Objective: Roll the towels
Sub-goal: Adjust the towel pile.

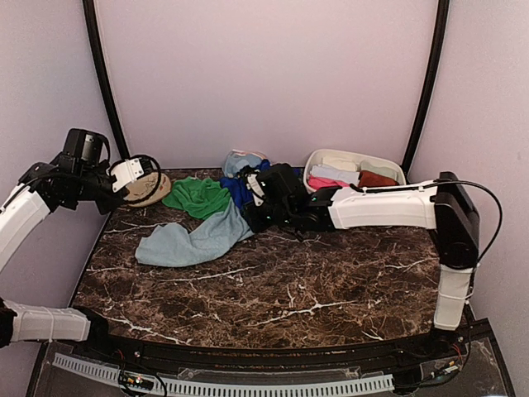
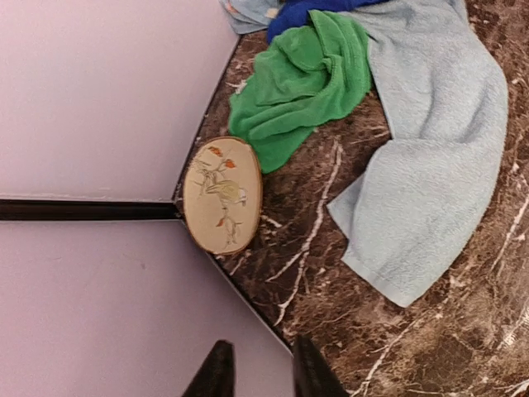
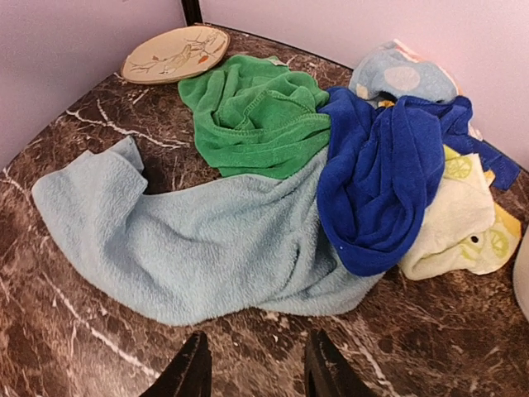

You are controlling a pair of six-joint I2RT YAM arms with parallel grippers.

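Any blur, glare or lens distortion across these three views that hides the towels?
Top external: soft even light, no glare on the dark marble table, nothing blurred. Left wrist: picture turned sideways, light blue terry towel crisp. Right wrist: slight wide-angle bending at the edges, royal blue towel sharp.

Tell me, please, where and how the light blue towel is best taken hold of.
Probably at the free corner of the light blue towel, farthest from the others, coming down from above. That end lies flat and uncovered on the marble table, while the other end is tucked under the royal blue towel and the green towel overlaps one edge.
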